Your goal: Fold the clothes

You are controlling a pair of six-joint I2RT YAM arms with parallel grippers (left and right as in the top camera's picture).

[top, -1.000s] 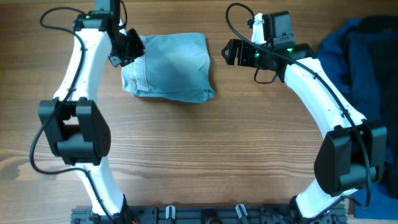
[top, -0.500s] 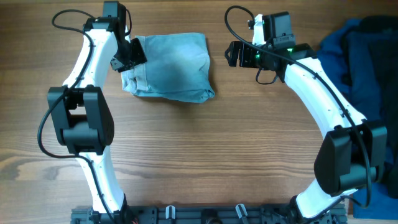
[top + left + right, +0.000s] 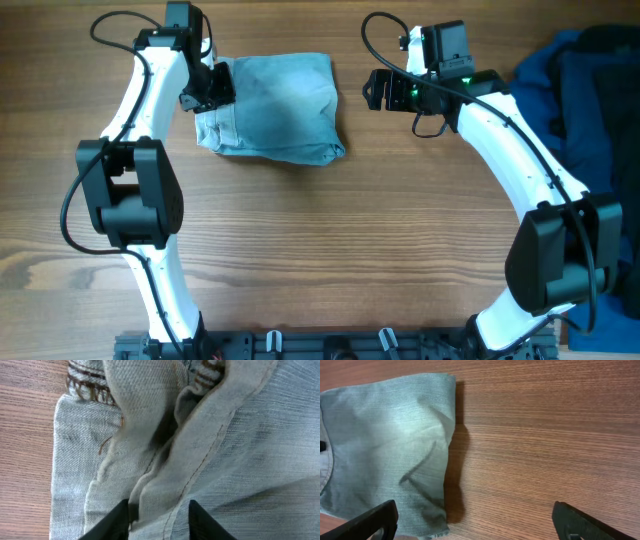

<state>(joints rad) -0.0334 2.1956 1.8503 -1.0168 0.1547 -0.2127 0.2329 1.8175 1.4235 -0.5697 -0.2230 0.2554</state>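
Observation:
The clothes, light blue denim shorts (image 3: 275, 110), lie folded into a compact bundle on the wooden table at the back, left of centre. My left gripper (image 3: 207, 88) is at the bundle's left edge. In the left wrist view its jaws (image 3: 160, 521) are partly open around a raised fold of the shorts (image 3: 225, 460), one finger on each side of the seam. My right gripper (image 3: 372, 88) hovers wide open just right of the bundle. The right wrist view shows the right gripper (image 3: 475, 520) with nothing between its fingers, over the right edge of the shorts (image 3: 385, 445) and bare wood.
A heap of dark navy garments (image 3: 580, 80) lies at the table's right edge, behind my right arm. Bare wooden tabletop (image 3: 330, 230) spreads in front of the shorts between the two arms.
My left arm has swung its elbow in, and the gripper shifted slightly at the bundle's left edge. The shorts and the right arm have stayed put.

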